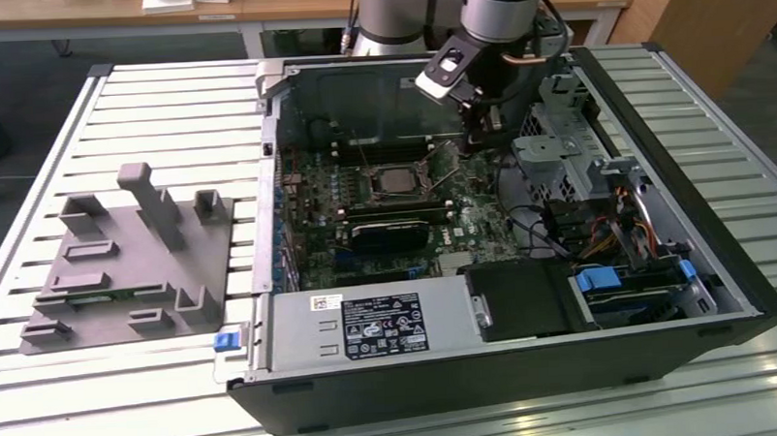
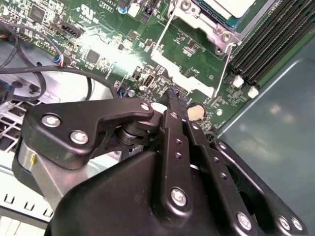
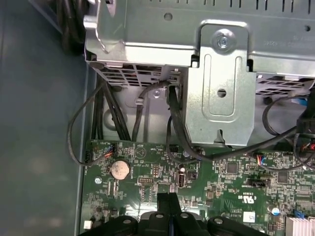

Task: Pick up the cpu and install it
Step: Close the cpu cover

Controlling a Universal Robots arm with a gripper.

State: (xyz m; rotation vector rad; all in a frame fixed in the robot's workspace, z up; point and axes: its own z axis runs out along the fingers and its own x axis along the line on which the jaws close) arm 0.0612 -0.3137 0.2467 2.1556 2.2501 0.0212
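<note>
Cpu (image 2: 227, 6) flat in socket (image 2: 189, 19), metal top upward

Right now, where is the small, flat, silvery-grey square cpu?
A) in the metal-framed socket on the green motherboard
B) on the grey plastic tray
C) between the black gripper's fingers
A: the cpu lies inside the metal-framed socket, and the shut gripper hangs apart from it, empty.

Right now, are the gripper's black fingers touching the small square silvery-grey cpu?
Apart. In the second wrist view the black fingers end over the green board, while the silvery-grey square cpu sits in its metal-framed socket beyond them.
</note>
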